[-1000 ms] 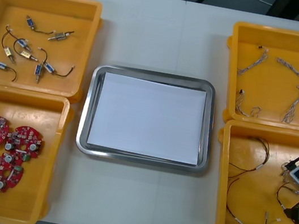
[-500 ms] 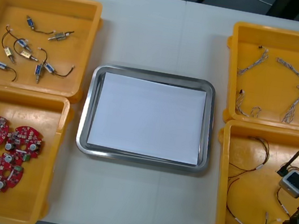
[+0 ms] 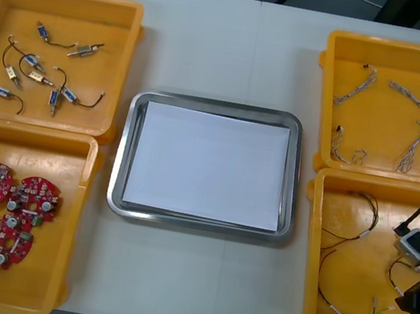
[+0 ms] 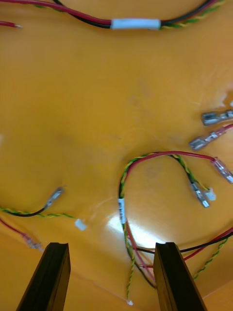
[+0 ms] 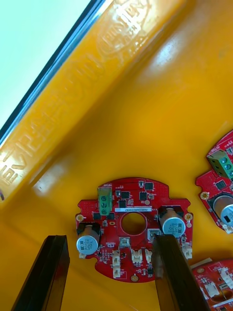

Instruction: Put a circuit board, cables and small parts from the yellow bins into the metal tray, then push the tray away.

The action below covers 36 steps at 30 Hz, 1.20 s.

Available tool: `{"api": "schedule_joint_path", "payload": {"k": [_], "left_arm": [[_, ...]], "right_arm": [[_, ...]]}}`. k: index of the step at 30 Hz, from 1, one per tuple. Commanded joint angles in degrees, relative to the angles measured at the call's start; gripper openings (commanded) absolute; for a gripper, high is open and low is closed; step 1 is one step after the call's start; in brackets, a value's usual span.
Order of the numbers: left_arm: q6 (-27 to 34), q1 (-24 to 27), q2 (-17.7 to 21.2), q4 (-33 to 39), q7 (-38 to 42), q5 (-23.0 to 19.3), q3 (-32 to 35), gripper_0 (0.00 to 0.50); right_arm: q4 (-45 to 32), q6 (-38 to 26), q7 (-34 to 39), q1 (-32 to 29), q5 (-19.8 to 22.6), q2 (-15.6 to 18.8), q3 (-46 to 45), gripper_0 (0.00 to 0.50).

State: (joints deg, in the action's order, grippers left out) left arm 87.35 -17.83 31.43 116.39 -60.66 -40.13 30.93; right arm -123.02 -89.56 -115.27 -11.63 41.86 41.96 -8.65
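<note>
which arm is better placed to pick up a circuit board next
Left. The left gripper hangs open over a red circuit board, a finger at each side of it. The right gripper is open over the red and yellow cables in the near right bin.

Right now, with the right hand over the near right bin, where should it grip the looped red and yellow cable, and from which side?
Grip the straight stretch at the white label of the looped cable, coming down from above. It lies flat on the bin floor, and that stretch runs between the open fingers of the right hand, so they should probably close across it.
</note>
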Motion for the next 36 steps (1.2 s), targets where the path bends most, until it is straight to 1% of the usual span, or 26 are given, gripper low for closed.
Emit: {"api": "schedule_joint_path", "payload": {"k": [1, 4, 7, 12, 21, 36], "left_arm": [[-1.1, 1.3, -0.8, -0.6, -3.1, 1.5, 0.5, 0.5], [-2.6, 1.6, -0.8, -1.7, -3.6, 1.8, -0.1, 0.5], [-3.3, 2.0, -0.8, -2.3, -4.2, 2.3, -0.4, 0.5], [-3.9, 2.5, -0.8, -3.3, -5.3, 3.7, -0.9, 0.5], [-5.6, 2.9, -0.8, -5.4, -6.3, 4.1, -2.8, 0.5], [-6.5, 3.3, -0.8, -8.1, -7.2, 5.3, -4.6, 0.5]], "right_arm": [[3.0, 2.2, -5.2, 1.6, -0.2, -0.5, -1.5, 0.5], [4.6, 3.2, -7.1, 1.5, -0.2, -0.5, -1.5, 0.5], [5.7, 4.0, -7.3, 1.3, 0.0, -0.5, -1.1, 0.5], [6.1, 7.1, -7.2, 0.2, -1.3, -0.5, 0.6, 0.5], [6.1, 10.5, -6.5, -1.1, -3.1, -0.5, 2.7, 0.5], [6.1, 12.9, -5.9, -3.6, -3.8, -0.4, 3.8, 0.5]]}}
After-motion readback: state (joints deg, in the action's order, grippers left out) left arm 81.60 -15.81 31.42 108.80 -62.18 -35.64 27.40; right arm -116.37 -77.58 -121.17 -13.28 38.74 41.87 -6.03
